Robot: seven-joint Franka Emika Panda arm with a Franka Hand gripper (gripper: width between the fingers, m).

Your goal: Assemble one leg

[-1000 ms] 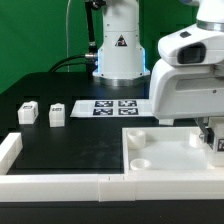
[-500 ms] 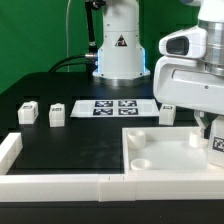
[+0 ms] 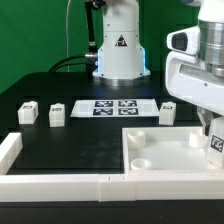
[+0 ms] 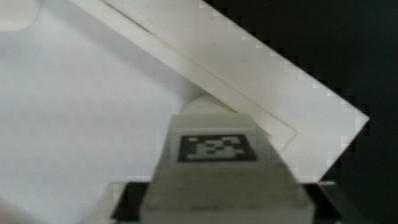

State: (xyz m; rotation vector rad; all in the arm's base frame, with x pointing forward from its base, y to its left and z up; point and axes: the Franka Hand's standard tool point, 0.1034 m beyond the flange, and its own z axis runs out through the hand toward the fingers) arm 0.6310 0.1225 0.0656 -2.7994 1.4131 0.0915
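— Where was the leg [image 4: 221, 160]?

— Pinched in the end effector [image 4: 221, 200], its marker facing the wrist camera, over the panel [image 3: 165, 155] near the panel's front corner on the exterior view's right.

— And the other legs?

— Two [image 3: 57, 115] stood on the surface [image 3: 70, 140], well left of the panel; one [image 3: 168, 113] stood just behind it.

Exterior: low, frontal. Wrist: close above panel [image 4: 89, 120]; shared.

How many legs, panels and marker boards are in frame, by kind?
loose legs: 3
leg held in the claw: 1
panel: 1
marker board: 1
Total: 6
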